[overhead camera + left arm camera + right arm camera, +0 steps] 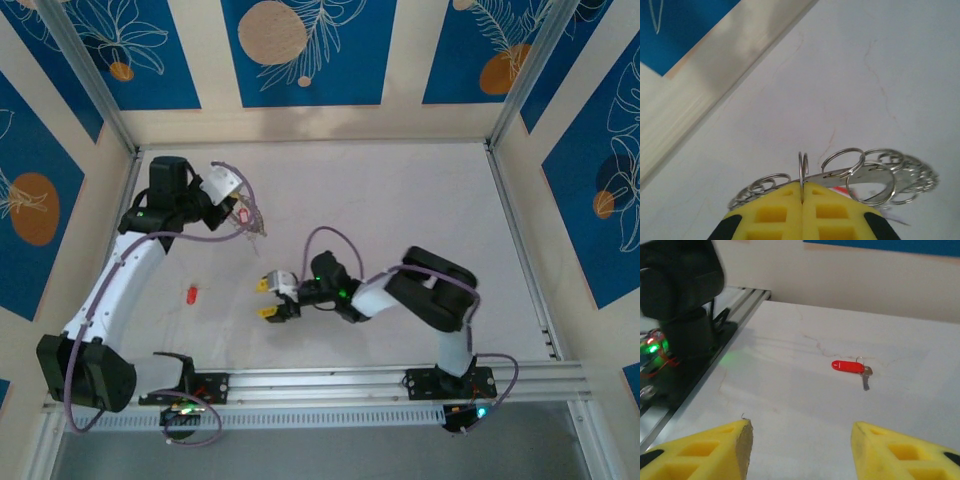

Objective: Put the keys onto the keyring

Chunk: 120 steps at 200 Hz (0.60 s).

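My left gripper [803, 192] is shut, its yellow pads pinching one upright split ring of the keyring [870, 172], a grey metal band strung with several small silvery rings. From above, the left gripper [234, 206] holds the keyring [251, 224] over the back left of the table. A small metal key with a red tag [848, 366] lies flat on the white table, ahead of my right gripper [801, 450], which is open with nothing between its fingers. In the top view this key [191, 295] lies to the left of the right gripper [268, 298].
The left arm's dark base [680, 315] and the aluminium rail [330, 382] run along the table's near edge. A wooden wall strip [700, 85] borders the table close to the left gripper.
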### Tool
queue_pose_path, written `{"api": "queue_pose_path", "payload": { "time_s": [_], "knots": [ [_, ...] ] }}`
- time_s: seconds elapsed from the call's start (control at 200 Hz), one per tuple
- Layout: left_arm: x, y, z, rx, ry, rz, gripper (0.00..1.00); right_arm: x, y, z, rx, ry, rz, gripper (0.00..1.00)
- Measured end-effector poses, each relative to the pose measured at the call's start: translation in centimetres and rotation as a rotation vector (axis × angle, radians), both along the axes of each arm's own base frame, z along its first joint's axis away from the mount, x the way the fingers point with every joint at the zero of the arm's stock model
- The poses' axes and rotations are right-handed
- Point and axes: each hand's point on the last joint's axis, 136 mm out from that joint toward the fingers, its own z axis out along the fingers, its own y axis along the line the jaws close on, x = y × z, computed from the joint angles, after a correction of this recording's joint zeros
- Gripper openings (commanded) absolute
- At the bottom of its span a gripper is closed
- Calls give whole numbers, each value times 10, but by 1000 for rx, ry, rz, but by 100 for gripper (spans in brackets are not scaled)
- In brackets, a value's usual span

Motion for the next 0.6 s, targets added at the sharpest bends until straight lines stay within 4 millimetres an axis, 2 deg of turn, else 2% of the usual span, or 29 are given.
{"api": "queue_pose_path", "payload": {
  "time_s": [0.05, 0.15, 0.26, 0.32, 0.46, 0.6],
  "knots": [
    [6, 7, 1, -15, 7, 32, 0, 2, 17, -6, 2, 14, -5, 68],
    [18, 19, 2, -37, 8, 94, 0, 6, 50, -14, -10, 55, -29, 68],
    [27, 30, 4, -51, 4, 159, 0, 28, 95, -8, -10, 96, -109, 70],
    [31, 36, 6, -57, -7, 195, 0, 41, 115, -3, -5, 114, -158, 80],
    [39, 51, 12, -67, -33, 272, 0, 70, 143, -10, -31, 165, -259, 87],
    [43, 61, 15, -67, -44, 313, 0, 82, 159, -38, -104, 184, -301, 87]
  ]
}}
